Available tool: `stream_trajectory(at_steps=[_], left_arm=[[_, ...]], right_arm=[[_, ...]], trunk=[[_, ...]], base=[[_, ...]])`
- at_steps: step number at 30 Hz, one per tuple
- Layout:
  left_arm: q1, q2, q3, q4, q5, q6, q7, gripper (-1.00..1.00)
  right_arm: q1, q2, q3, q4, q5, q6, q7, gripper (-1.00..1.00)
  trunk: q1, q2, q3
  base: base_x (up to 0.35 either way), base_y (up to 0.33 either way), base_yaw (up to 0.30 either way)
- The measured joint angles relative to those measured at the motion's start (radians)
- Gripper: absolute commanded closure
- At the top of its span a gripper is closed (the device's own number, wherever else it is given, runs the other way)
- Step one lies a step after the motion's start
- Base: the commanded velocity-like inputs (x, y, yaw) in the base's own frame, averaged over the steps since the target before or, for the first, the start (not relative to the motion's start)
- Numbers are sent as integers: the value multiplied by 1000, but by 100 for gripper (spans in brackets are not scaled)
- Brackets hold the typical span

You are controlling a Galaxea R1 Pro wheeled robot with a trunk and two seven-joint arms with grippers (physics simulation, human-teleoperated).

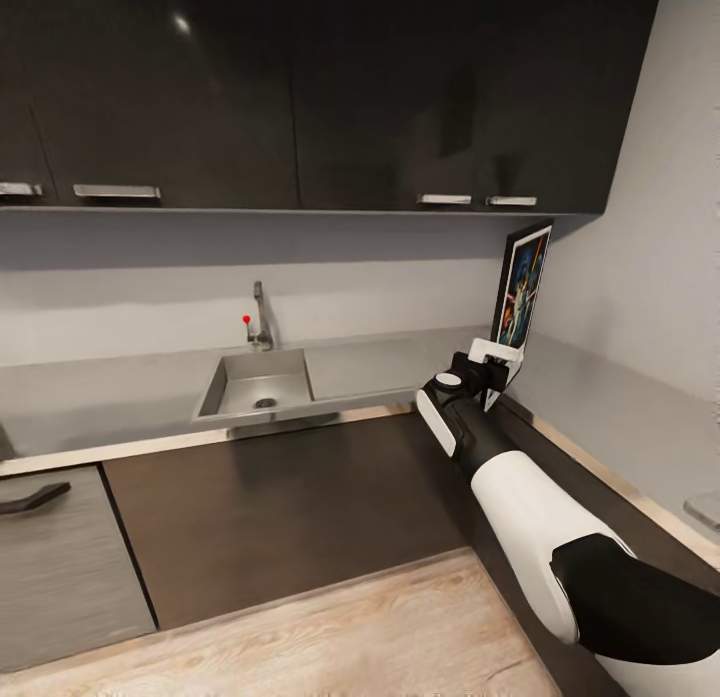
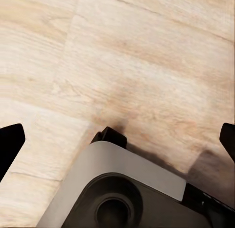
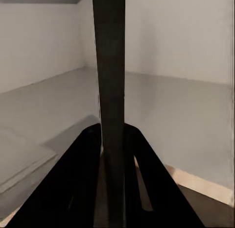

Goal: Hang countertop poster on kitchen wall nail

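Observation:
The poster [image 1: 524,282] is held upright over the back right corner of the light-grey kitchen countertop [image 1: 380,362], its dark blue art facing left. My right gripper [image 1: 497,362] is shut on its bottom edge. In the right wrist view the poster [image 3: 111,81] appears edge-on as a dark strip between the black fingers [image 3: 83,179] of the right gripper [image 3: 113,139], with countertop [image 3: 186,120] beyond. My left gripper [image 2: 117,139] is open and hangs above the wood floor [image 2: 147,66]. No wall nail can be made out.
An inset steel sink [image 1: 258,382] with a chrome tap [image 1: 262,322] sits in the worktop's back run. Dark upper cabinets [image 1: 300,87] hang overhead, close above the poster's top. Dark base cabinets [image 1: 290,497] face me. A pale grey wall [image 1: 650,237] rises on the right.

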Motion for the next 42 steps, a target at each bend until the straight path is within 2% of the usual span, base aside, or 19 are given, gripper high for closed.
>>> stream_trajectory(at_steps=[15, 20, 28, 30, 33, 35, 37, 40, 42], left_arm=[[0, 3, 0, -1, 0, 0, 0, -100], [0, 34, 1, 0, 2, 1, -1, -100], [0, 58, 2, -1, 3, 1, -2, -100], [0, 73, 2, -1, 4, 0, -11, -100], [0, 109, 3, -1, 5, 1, -96, -100], [0, 125, 4, -3, 7, 2, -129, -100], [0, 129, 3, -6, 13, 2, -138, -100], [0, 135, 3, -10, 29, 1, -148, -100], [0, 137, 2, -23, 36, 0, -153, -100]], right_arm=[[0, 0, 0, -1, 0, 0, 17, 100], [0, 0, 1, -1, 0, 0, 19, 100], [1, 1, 5, -3, 0, 0, 20, 100], [1, 1, 28, -4, 0, 0, 20, 100], [8, 2, 129, -52, -1, 0, 34, 100], [11, 3, 172, -103, -2, 1, 41, 100], [12, 3, 183, -124, -6, 1, 49, 100], [28, 3, 197, -158, -9, 1, 115, 100], [87, -1, 201, -221, -11, 2, 221, 100]], trunk=[[0, 0, 0], [0, 0, 0], [-1, 0, 0], [-1, 0, 0], [-1, 0, 0], [-1, 0, 0], [-1, 0, 0], [-1, 0, 0], [-1, 0, 0]], base=[[-339, 0, 0], [-339, 0, 0], [-149, 0, 0], [-21, 0, 0], [-8, 0, 0], [-3, 0, 0], [-1, 0, 0], [0, 0, 0], [0, 0, 0]])
